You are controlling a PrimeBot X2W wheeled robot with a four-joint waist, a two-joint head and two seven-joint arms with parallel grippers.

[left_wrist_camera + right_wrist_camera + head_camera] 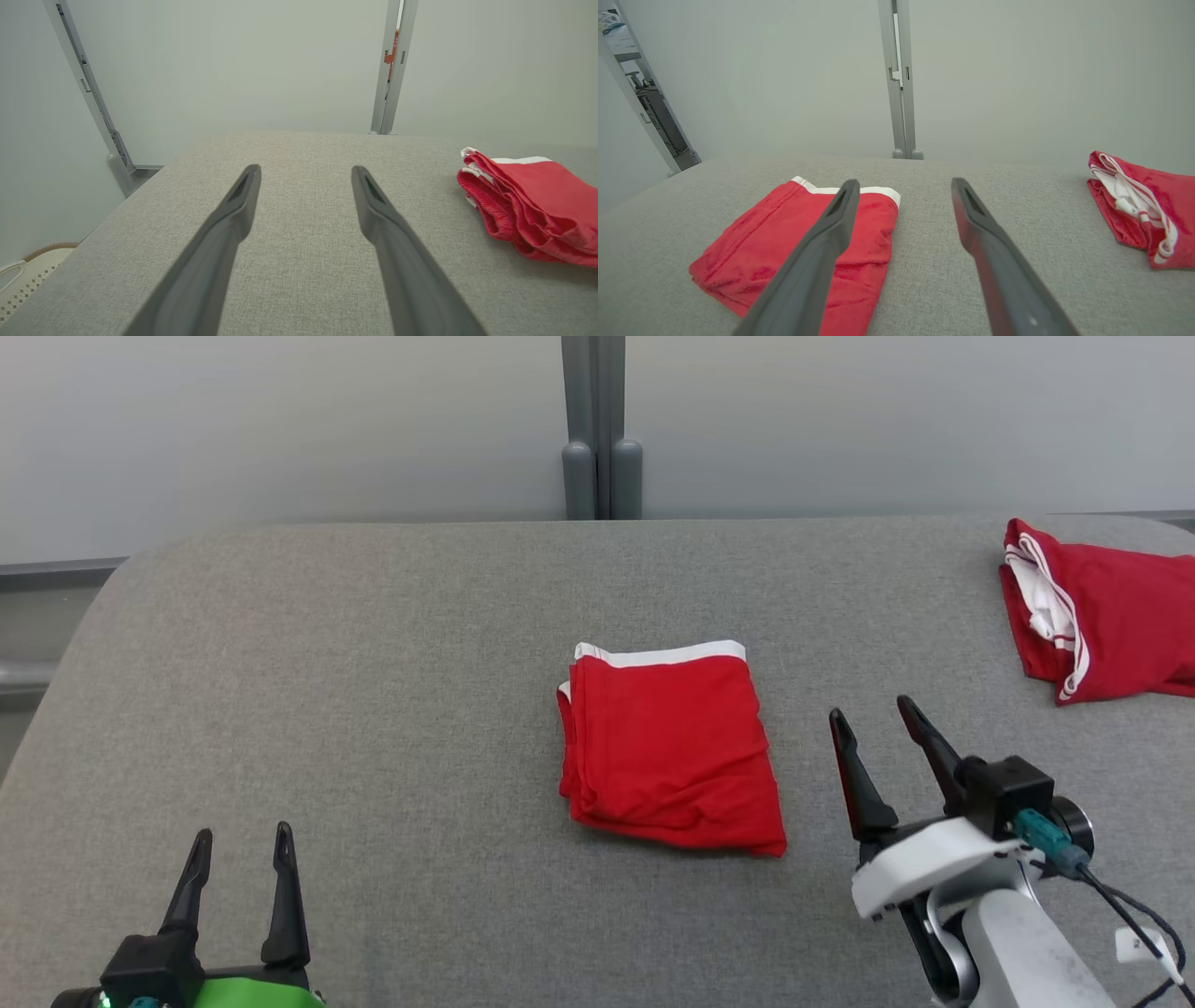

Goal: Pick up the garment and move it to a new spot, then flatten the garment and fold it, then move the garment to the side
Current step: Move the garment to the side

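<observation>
Lower left, your left gripper hangs empty, fingers apart; mid-frame the folded red shorts lie on the grey table. Just right of them your right gripper — fingers apart too — likely faces the last step: pinch every layer, carry aside.

Soft matt red cloth garment on coarse grey woven tabletop

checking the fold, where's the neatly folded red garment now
In the head view the folded garment lies in the middle of the table, just left of the open right gripper, untouched.
</observation>
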